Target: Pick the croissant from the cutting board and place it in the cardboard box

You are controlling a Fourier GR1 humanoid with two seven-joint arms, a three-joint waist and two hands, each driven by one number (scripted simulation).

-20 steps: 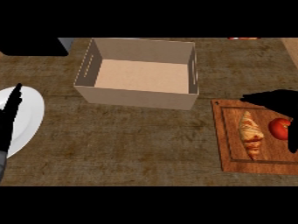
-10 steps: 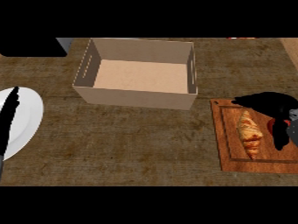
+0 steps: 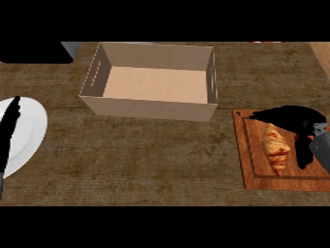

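R hand (image 3: pixel 296 118): over croissant (image 3: pixel 276 147) on cutting board (image 3: pixel 257 172), fingers curving round it, not lifted.
L hand (image 3: pixel 2 138): flat, straight, over plate (image 3: pixel 33 121).
Box (image 3: pixel 153 107): apart, up-left.

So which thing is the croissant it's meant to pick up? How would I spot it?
Find the open cardboard box in the middle of the counter; right of it and nearer the robot lies a wooden cutting board. The croissant is the golden-brown ridged pastry lying lengthwise on that board, with the robot's black right hand curved around its far end and right side.

kitchen counter, cutting board (image 3: pixel 257 181), plate (image 3: pixel 30 131)
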